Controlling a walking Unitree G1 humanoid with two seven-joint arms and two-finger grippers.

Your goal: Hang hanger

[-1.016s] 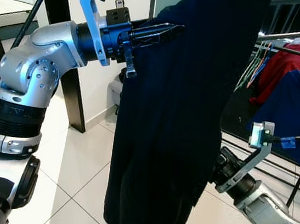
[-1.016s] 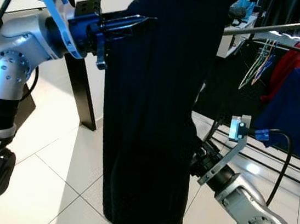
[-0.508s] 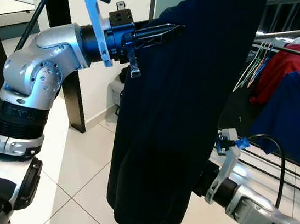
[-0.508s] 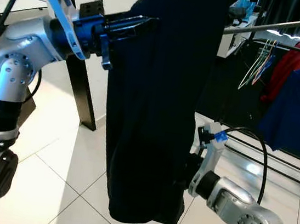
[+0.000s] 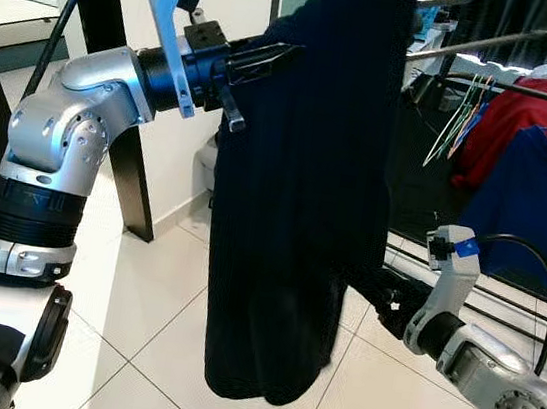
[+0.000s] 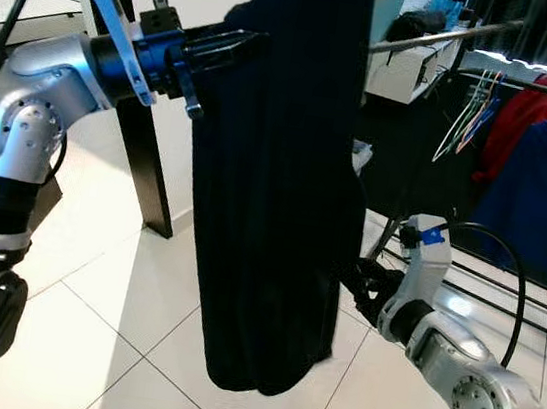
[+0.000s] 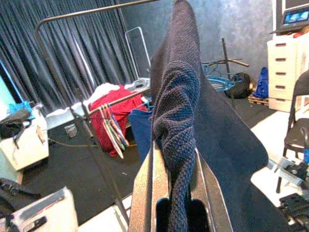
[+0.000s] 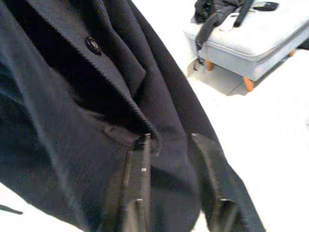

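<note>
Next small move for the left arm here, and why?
Probably carry the dark garment left, away from the rack rail. The left gripper is shut on its shoulder, the right gripper is open at the lower cloth, and the garment hangs short of the rail.

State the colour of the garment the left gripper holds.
Dark navy knit garment, clearest in the left wrist view.

The silver left arm was raised at shoulder height, its black two-fingered left gripper (image 7: 176, 193) clamped on dark knitted fabric. The right arm was extended low, its right gripper (image 8: 169, 159) held with fingers parted.
</note>
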